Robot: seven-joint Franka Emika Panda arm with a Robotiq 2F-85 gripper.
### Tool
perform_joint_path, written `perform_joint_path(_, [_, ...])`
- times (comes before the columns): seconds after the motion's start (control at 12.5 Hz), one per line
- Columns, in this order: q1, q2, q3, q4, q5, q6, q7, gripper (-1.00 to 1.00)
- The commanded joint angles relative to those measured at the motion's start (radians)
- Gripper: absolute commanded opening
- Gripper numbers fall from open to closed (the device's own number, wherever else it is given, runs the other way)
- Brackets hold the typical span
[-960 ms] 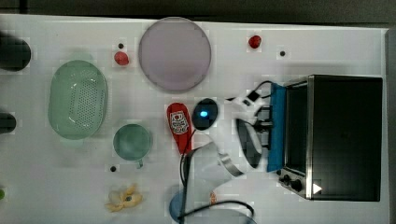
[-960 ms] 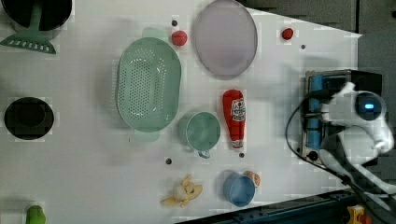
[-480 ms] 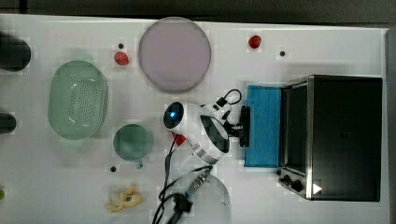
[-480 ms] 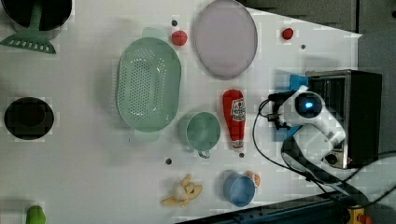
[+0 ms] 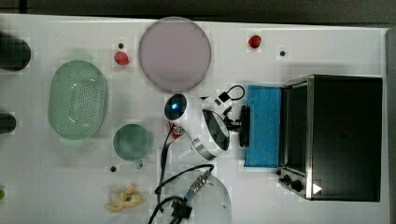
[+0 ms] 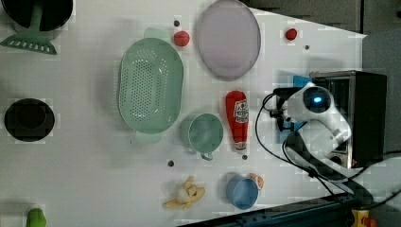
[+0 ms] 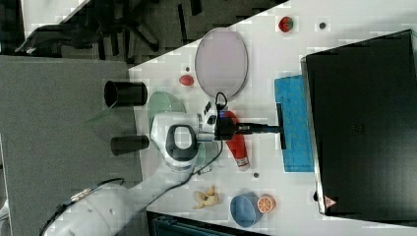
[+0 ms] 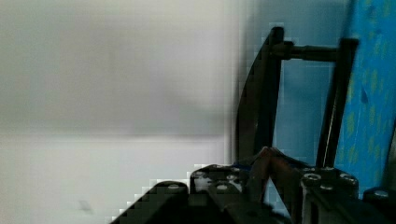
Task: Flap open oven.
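oven point(image 5: 343, 135) sits at the top view's right on the worktop point(image 5: 261, 200), its blue glass door point(image 5: 264, 126) already folded flat. hand point(image 5: 242, 125) is at the door handle point(image 7: 280, 125); only moving away looks left.

A lab's mock kitchen: a white table point(image 5: 280, 28) carries a toaster oven point(image 5: 343, 137), green colander point(image 5: 77, 99), ketchup bottle point(image 6: 237, 119) and toy fruit, beside grey partitions point(image 7: 59, 123) and office chairs point(image 7: 123, 22).
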Motion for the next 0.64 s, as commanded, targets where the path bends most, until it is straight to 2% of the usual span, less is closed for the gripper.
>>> perform_joint_path(0.08, [-0.008,-0.163,-0.011,0.045,0.199,0.034,0.064,-0.65])
perform_joint_path(0.24, [-0.014,-0.272,-0.017,0.065,0.381,-0.002,0.068,-0.65])
perform_joint_path(0.48, [-0.015,-0.423,-0.035,0.141,0.629,-0.242,0.1,-0.65])
perform_joint_path(0.64, [-0.014,-0.502,-0.033,0.243,0.658,-0.454,0.119,-0.65])
